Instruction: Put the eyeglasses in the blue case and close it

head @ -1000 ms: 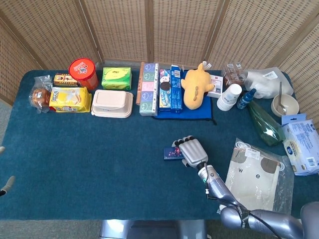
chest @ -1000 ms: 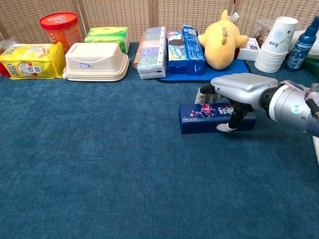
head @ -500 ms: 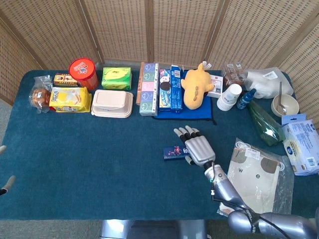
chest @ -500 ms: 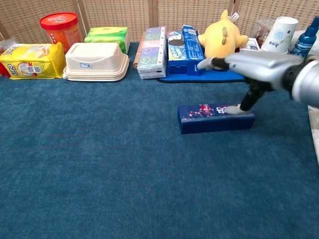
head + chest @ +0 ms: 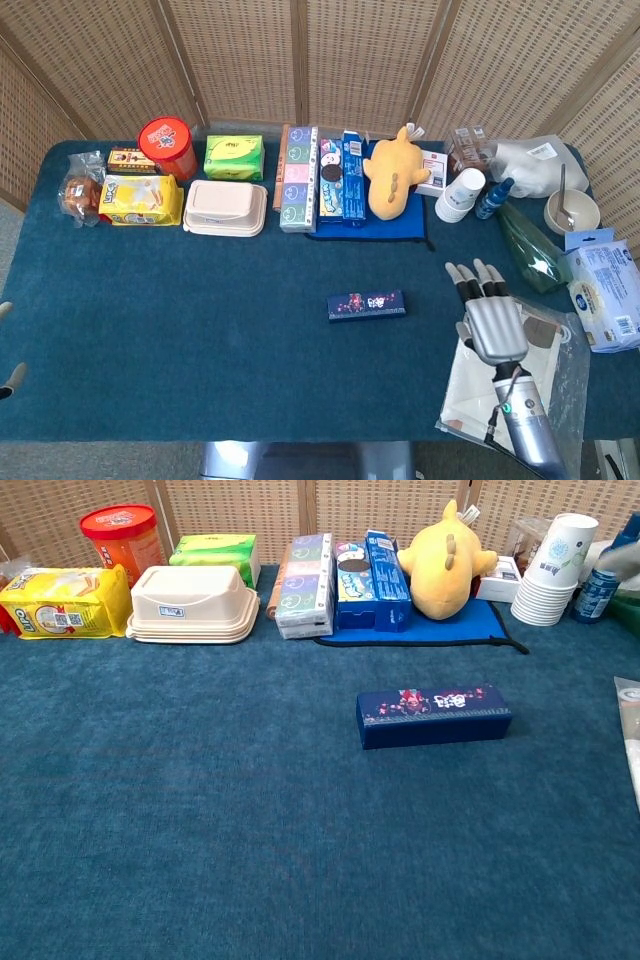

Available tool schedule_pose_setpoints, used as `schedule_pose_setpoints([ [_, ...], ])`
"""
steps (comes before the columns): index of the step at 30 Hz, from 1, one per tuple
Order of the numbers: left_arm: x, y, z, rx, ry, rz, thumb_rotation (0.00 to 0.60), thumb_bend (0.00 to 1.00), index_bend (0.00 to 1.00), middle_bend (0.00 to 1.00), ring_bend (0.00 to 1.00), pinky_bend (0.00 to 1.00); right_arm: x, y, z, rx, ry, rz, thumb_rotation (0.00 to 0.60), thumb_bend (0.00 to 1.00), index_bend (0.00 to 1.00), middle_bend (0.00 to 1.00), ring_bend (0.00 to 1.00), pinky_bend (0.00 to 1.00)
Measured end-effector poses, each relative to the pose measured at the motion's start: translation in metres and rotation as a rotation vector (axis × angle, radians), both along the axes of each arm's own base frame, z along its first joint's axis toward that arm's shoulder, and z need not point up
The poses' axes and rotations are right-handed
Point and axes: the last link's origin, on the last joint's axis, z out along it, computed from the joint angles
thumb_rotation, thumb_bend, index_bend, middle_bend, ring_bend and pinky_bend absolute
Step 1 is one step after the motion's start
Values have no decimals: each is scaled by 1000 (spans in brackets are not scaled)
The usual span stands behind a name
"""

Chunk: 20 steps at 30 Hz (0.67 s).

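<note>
- Right hand [image 5: 490, 318]: empty, fingers extended and slightly apart, palm down, raised over the near right part of the table [image 5: 180, 330]. It touches nothing that can be confirmed.
- Directly beneath and behind that hand, toward the wrist: a clear plastic bag [image 5: 520, 368] holding a folded pale cloth, lying flat.
- Blue case [image 5: 366, 304]: lid down, lying flat with its long side across the table, well apart from the hand on the hand's left. The chest view shows its dark blue lid with a small floral print [image 5: 433, 714]. Nothing touches it.
- Eyeglasses: not visible in either view; whether they are inside the case cannot be told.
- Beyond the fingertips, at the table's far right: a dark green bottle [image 5: 528, 250] lying on its side, a stack of paper cups [image 5: 459, 195], a small blue bottle [image 5: 493, 198] and a bowl [image 5: 571, 211] with a utensil.
- Right of the hand: a blue-and-white wipes pack [image 5: 607, 294] at the table edge.
- Far from the hand, beyond the case: a yellow plush toy [image 5: 392, 172] on a blue mat, with boxes lying flat beside it.
- Left hand: only fingertips [image 5: 8, 378] show at the head view's left edge; whether it is spread or curled cannot be told.
</note>
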Motion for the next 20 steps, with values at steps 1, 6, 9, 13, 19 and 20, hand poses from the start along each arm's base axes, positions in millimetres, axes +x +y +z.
schedule_pose_setpoints([
  [1,0,-1,0,-4,9,7,600,309,53,54,0,0,-4,4,2,-12,11,-5,600,286,182,210,73,128],
  [6,0,-12,0,-16,57,68,600,308,63,56,0,0,-48,35,17,-86,96,-115,600,286,234,242,112,128],
  [9,3,-19,1,-7,62,96,600,308,67,58,0,0,-65,49,25,-122,93,-155,600,285,234,259,127,128],
  [13,13,-22,1,1,63,71,600,309,67,58,0,0,-76,61,35,-160,71,-154,600,286,233,259,127,128],
  [19,29,-22,-1,1,61,24,600,308,67,58,0,0,-79,65,42,-162,43,-134,600,285,234,259,118,128],
  [20,30,-22,0,4,62,21,600,308,67,58,0,0,-79,65,43,-164,37,-134,600,285,234,259,116,128],
])
